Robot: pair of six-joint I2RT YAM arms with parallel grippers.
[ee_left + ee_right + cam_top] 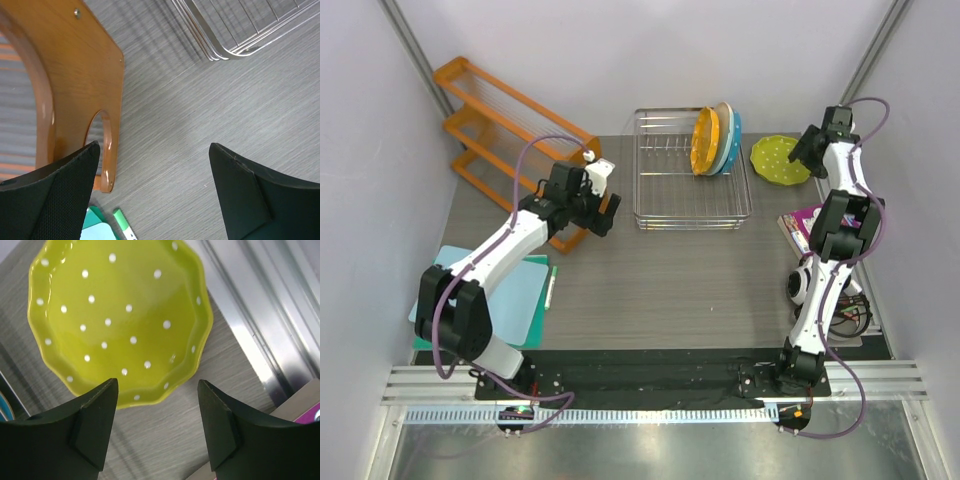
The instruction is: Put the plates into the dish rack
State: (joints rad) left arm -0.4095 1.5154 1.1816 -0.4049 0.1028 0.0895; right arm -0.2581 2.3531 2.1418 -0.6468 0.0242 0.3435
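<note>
Right hand [157, 390] hangs released, jaws apart with nothing between them, just above the near rim of the lime-green scallop-edged plate with white dots [117, 320]; that plate lies flat on the grey desk [165, 440], to the right of the silver wire dish rack [692, 224] and apart from it; the other plates [710, 140], orange on the left and blue on the right, already stand on edge in the rack's far right corner. What worries me is the flat lie; I judge a finger has to get under that glossy lip, and if it lands on top instead, the plate could skate toward the metal rail [250, 315] just beside it; a shallow pinch might let it tip out on the lift; on the way in, it could knock the leaning ones over. Left hand [155, 147] is released too, over bare desk beside the orange wooden shelf [75, 75], well away from the lime-green plate.
</note>
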